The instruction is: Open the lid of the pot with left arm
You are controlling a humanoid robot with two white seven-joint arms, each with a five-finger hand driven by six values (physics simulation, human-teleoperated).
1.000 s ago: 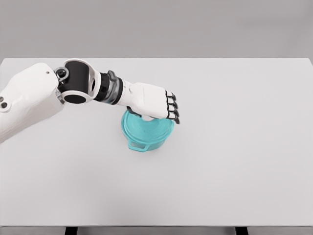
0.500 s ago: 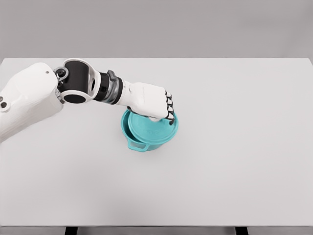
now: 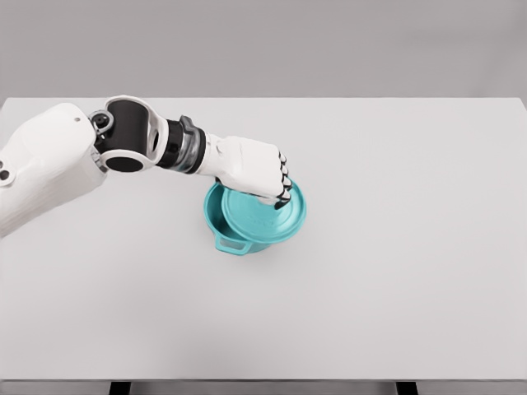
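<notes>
The left arm comes in from the picture's left edge, its broad white upper segment sloping up to a black and white elbow joint (image 3: 128,146). From there the forearm runs rightward and slightly down, through a grey and black wrist collar (image 3: 185,151), to the left hand (image 3: 251,169). The hand is turned knuckles-up with its fingers (image 3: 284,183) curled tight in a row, dark pads showing at the tips, closed in a grasp.
</notes>
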